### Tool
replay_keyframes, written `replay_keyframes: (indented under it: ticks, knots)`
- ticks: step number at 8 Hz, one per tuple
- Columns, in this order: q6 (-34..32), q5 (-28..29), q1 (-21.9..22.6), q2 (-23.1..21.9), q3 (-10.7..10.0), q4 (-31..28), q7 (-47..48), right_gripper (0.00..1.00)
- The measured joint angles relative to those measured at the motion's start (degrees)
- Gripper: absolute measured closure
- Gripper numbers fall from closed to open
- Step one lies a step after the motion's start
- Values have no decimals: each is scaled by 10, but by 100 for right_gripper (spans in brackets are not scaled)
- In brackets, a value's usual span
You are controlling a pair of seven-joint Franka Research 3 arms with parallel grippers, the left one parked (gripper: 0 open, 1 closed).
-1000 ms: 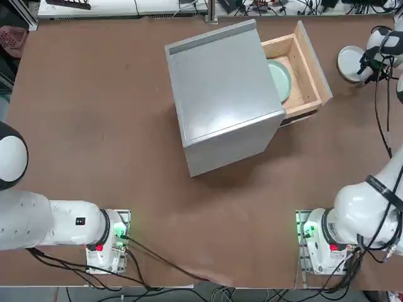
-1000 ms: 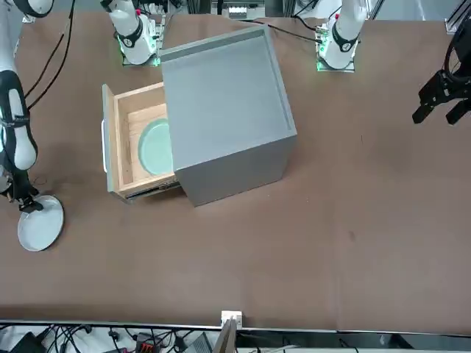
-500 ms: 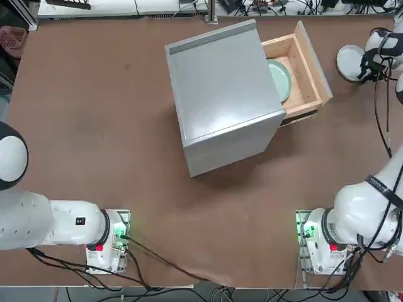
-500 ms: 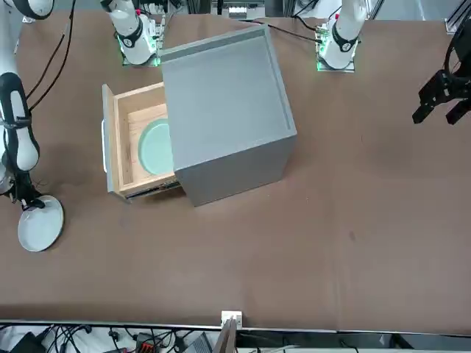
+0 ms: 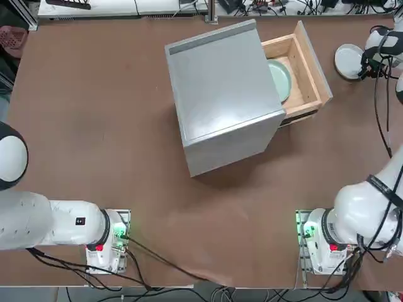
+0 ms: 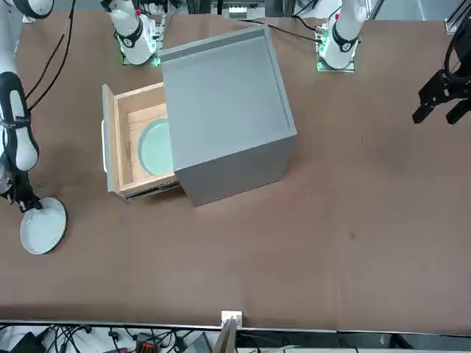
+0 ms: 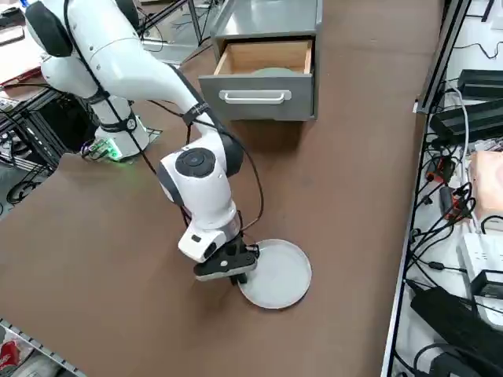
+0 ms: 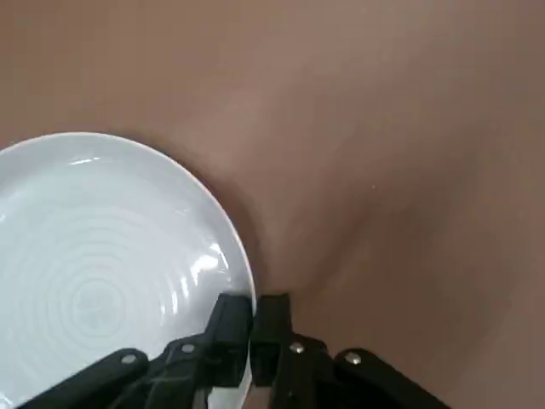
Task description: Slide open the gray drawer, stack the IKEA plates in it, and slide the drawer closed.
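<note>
**Right gripper clamped on rim of white plate; drawer open with green plate inside**

Right gripper (image 8: 251, 328) is down at the table (image 5: 94, 113), fingers together and pinched on the rim of the white-gray plate (image 8: 94, 264); one finger sits on the plate's inner side, the other just outside the edge. In the right side view the gripper (image 7: 236, 271) grips the plate (image 7: 275, 272) at the edge nearest the arm, and the plate looks roughly flat at table level; cannot tell whether it is lifted off the surface. From above, the plate (image 5: 348, 61) is at the table's far right, well apart from the cabinet, with the gripper (image 5: 364, 66) on its right edge. In the front view it lies at lower left (image 6: 43, 227), the gripper (image 6: 28, 206) at its upper rim.

Farther on, the gray drawer (image 5: 310, 69) is pulled out from the gray cabinet (image 5: 220, 94), toward the plate's side. The mint green plate (image 5: 281, 80) lies flat on the drawer's floor, partly hidden under the cabinet top. Drawer front has a pale bar handle (image 7: 255, 96) facing the right side camera.
</note>
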Motion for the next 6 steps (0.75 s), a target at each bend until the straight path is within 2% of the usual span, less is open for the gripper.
replay_keyframes:
  ticks: [3,5,6]
  knots:
    - [-7,0,-1,-33,18,10,-44,100]
    - [-75,13,-2,-87,44,23,-72,100]
    - [-115,38,-2,-117,54,29,-92,100]
